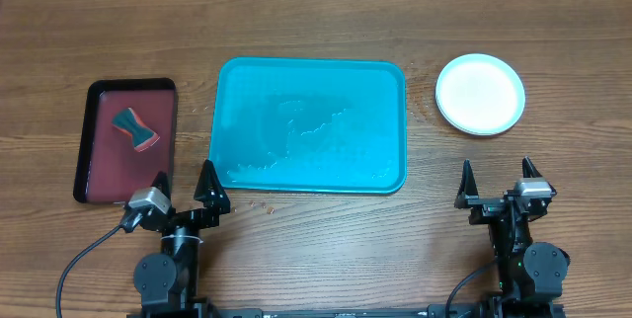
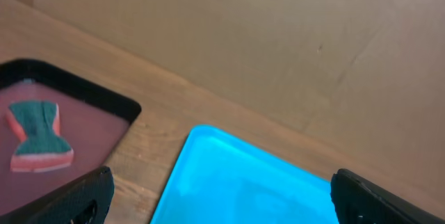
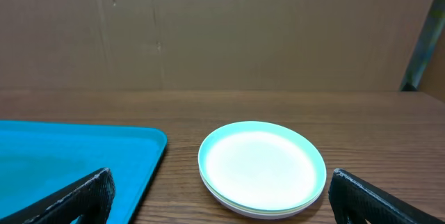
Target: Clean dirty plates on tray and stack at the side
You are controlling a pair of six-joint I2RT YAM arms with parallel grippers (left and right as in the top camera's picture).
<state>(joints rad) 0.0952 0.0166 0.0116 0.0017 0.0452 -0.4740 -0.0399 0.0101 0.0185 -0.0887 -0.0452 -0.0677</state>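
The teal tray [image 1: 310, 125] lies at the table's middle with no plates on it, only wet streaks. It also shows in the left wrist view [image 2: 243, 182] and the right wrist view [image 3: 69, 161]. The plates [image 1: 480, 93] sit in one stack on the table right of the tray, pale mint-blue on top, clean-looking; the stack shows in the right wrist view [image 3: 262, 168]. My left gripper [image 1: 183, 187] is open and empty at the near edge, in front of the tray's left corner. My right gripper [image 1: 498, 185] is open and empty, near of the stack.
A dark-red black-rimmed tray [image 1: 99, 165] lies left of the teal tray and holds a green and red sponge [image 1: 134, 129], also in the left wrist view [image 2: 38, 137]. A few small crumbs [image 1: 263, 203] lie on the wood near the teal tray's front edge.
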